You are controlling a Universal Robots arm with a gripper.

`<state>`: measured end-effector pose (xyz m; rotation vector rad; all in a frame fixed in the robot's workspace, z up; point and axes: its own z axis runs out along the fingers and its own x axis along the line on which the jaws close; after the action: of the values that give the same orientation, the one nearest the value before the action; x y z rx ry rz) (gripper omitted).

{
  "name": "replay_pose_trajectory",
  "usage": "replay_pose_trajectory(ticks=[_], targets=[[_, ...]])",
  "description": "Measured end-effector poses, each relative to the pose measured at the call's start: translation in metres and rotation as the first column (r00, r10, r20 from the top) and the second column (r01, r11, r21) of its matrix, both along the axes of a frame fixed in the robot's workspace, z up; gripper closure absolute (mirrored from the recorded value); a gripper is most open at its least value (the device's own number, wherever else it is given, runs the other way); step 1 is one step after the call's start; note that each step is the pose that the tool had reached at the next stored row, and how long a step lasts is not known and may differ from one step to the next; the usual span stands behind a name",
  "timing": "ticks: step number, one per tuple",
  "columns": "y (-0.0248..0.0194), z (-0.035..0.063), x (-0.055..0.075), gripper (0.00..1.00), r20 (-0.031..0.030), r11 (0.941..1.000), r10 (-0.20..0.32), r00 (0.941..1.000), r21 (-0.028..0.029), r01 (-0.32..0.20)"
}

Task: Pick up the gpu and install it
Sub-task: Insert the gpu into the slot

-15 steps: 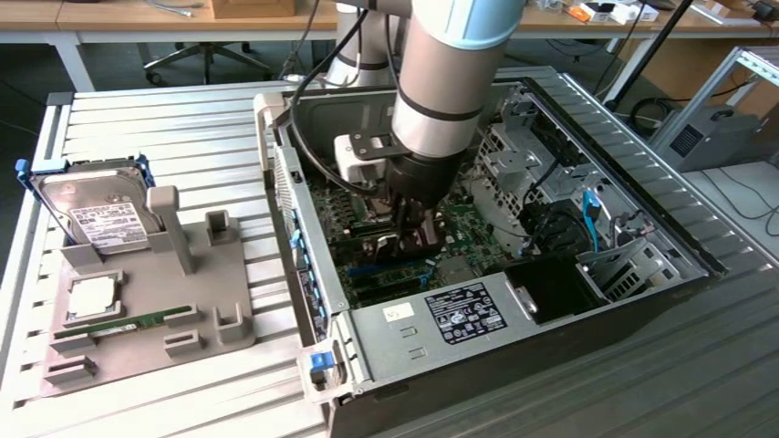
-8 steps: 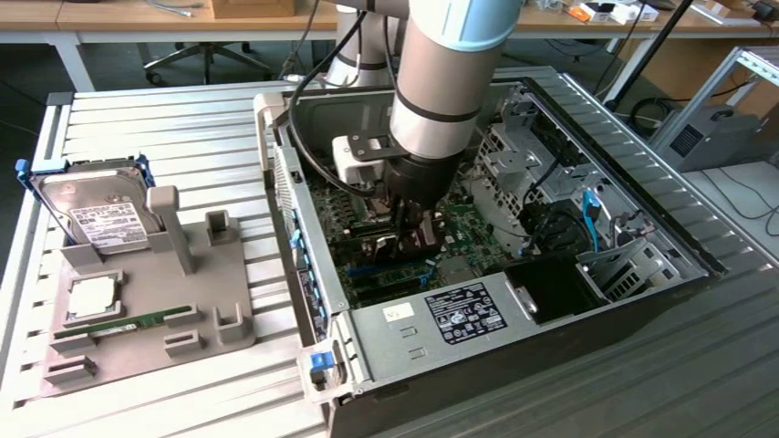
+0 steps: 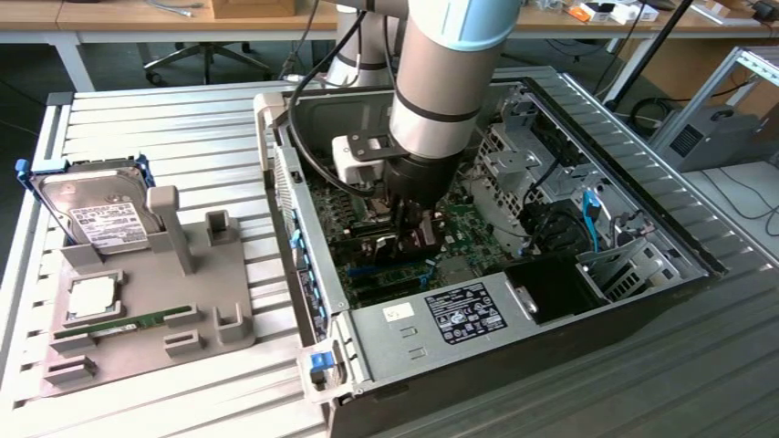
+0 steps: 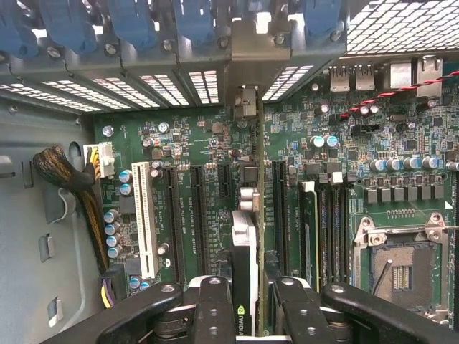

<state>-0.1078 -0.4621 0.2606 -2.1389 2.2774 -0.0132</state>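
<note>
**Inspector:** State of the fingers?

**Arm:** My gripper (image 4: 252, 301) is partway closed. My two black fingers (image 4: 214, 308) press one against each flat face of the gpu (image 4: 245, 236). I hold the card by the edge that faces my wrist.

**Inspector:** Location of the card?

**Arm:** It is inside the open computer case (image 3: 290, 201), standing on edge over the green motherboard (image 4: 208, 143). It runs parallel to the long expansion slots. The white slot (image 4: 143, 215) and two black slots lie on one side of it. The memory slots and the processor socket (image 4: 398, 269) lie on the other. Its silvery bracket (image 4: 244, 100) sits at the rear slot openings, next to the row of blue latches (image 4: 129, 21).

**Inspector:** Is the card seated in a slot?

**Arm:** I cannot tell. The card hides its own board-side edge.

**Inspector:** Position of the arm?

**Arm:** In the exterior view I reach straight down into the middle of the case, with my fingers low over the board.

**Inspector:** What is outside the case?

**Arm:** A grey holder (image 3: 207, 310) sits on the slatted table (image 3: 159, 119), on the exterior view's left of the case. At its far end a hard drive (image 3: 104, 214) with a white label stands tilted. A square processor chip (image 3: 94, 297) lies flat on it and a green memory stick (image 3: 128, 322) stands on its long edge. All three are well apart from my gripper.
</note>
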Motion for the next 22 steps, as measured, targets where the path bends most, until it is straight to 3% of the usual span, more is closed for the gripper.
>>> replay_pose_trajectory(ticks=[22], targets=[[0.0017, -0.0012, -0.0052, 0.73, 0.0043, 1.0, 0.0, 1.0, 0.0, 0.0]])
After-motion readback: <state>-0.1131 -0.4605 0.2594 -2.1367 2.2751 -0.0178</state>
